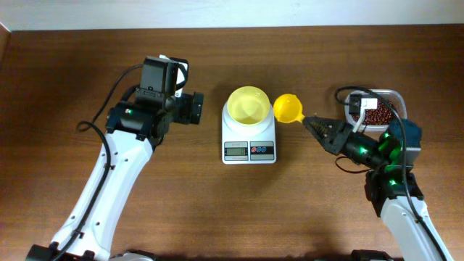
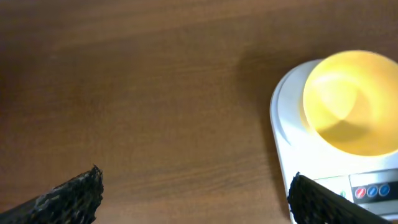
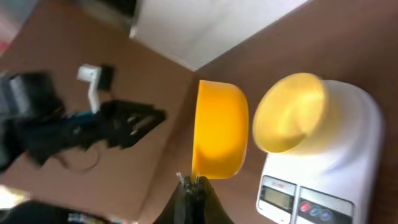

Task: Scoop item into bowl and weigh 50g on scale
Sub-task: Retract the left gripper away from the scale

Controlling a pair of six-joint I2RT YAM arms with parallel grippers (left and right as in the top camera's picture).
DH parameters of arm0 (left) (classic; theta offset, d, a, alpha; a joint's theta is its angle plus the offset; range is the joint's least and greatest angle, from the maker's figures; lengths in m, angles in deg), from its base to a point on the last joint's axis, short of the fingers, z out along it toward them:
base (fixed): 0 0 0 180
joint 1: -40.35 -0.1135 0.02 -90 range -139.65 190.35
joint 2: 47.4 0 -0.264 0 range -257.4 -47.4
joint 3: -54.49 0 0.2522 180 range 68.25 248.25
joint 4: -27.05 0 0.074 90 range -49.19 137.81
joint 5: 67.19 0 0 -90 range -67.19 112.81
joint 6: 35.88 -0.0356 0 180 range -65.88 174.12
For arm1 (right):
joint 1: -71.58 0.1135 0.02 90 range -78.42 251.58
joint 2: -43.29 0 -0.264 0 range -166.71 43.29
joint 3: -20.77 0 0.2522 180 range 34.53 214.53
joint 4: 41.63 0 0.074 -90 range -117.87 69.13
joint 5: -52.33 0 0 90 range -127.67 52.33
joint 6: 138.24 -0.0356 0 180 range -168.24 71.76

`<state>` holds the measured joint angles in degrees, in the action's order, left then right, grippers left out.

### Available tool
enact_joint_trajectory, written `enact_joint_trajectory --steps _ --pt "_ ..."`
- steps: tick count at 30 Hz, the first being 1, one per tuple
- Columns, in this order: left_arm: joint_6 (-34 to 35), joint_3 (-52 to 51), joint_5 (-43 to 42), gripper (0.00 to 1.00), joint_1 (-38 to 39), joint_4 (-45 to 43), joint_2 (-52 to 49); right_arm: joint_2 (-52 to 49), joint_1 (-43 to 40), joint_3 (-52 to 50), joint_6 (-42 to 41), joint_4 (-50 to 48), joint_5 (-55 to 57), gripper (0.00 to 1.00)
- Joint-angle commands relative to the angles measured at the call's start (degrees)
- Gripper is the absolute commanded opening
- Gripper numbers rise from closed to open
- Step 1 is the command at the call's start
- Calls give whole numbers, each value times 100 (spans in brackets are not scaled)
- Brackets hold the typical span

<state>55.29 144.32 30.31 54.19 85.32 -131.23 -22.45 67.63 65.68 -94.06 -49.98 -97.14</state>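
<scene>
Beans [image 1: 377, 114] all look to be in the clear container [image 1: 395, 98] at the far right of the table [image 1: 72, 58]. Bowl [image 1: 249, 104] sits centred on the scale [image 1: 249, 141]. Its inside looks bare yellow in all three views, no beans I can see. Scale display [image 1: 235, 151] is too small to read. Scoop [image 1: 288, 109] hangs just beside the bowl's right rim, not touching it, and its cup looks empty from overhead. R hand [image 1: 308, 121] is pinched on the scoop's handle. L hand [image 2: 196, 183] is spread wide, holding nothing, just left of the scale.

My read: setup is done (bowl on scale, scoop in grip) but nothing's transferred yet. Left to do: load the scoop from the container, tip it into the bowl, then repeat w/ smaller amts til the scale reads 50g.
</scene>
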Motion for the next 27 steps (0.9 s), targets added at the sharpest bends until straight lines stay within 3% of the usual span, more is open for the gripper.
enact_joint_trajectory --steps 1,5,7,10,12,14,16,19,21,27 --pt "-13 81 -20 99 -26 251 247 9 -26 79 254 -407 -938 4" --pt "101 81 -22 99 -37 697 1250 -72 -26 79 254 -363 -933 4" --pt "216 81 -437 99 -258 1246 1718 -181 -26 79 254 -363 -938 4" --pt "9 81 -774 99 -691 1993 1794 -225 -26 79 256 -363 -933 4" --pt "9 79 -531 99 -813 2138 1779 -225 -26 79 391 -363 -933 4" --pt "-24 79 -841 99 -811 2319 1779 -225 -26 79 387 -341 -935 4" --pt "-3147 79 -1862 99 -813 2531 1779 -225 -26 79 387 -210 -933 4" --pt "-4909 70 -3314 99 -813 2623 1779 -225 -26 79 411 -212 -841 4" --pt "-5248 42 -3633 99 -813 2610 1729 -225 -26 79 409 -214 -715 4" --pt "-5248 -103 -3451 99 -986 2605 1298 -225 -26 79 409 -214 -597 4"
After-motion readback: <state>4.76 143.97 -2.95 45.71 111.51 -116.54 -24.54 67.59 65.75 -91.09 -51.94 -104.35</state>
